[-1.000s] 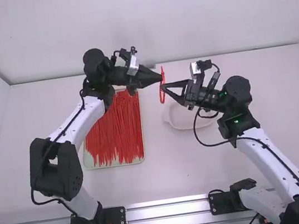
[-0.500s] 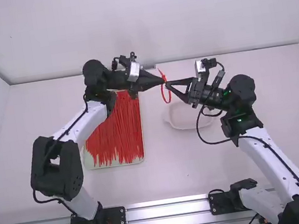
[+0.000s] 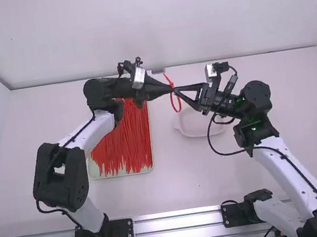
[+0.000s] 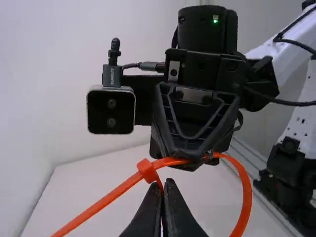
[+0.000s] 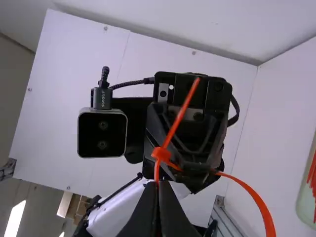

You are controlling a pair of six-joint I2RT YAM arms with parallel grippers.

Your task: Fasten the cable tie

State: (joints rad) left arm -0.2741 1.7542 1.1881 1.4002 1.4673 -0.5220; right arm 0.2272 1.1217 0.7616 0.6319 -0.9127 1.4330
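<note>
Plain white table (image 3: 295, 74) with white walls all round. Over on the left there's a flat pale tray (image 3: 95, 172) packed with a bundle of thin red plastic ties (image 3: 123, 138), lying straight and fanned out. Up off the table, just past the tray's far right corner, the left gripper (image 3: 167, 87) has its fingers pinched together on the orange plastic cable tie (image 3: 174, 99), which is curled into a loop through its little square head (image 4: 146, 170). The right gripper (image 3: 179, 90) meets it tip to tip, clamped on the same tie. To the right of the tray sits a shallow white dish (image 3: 198, 127).
</note>
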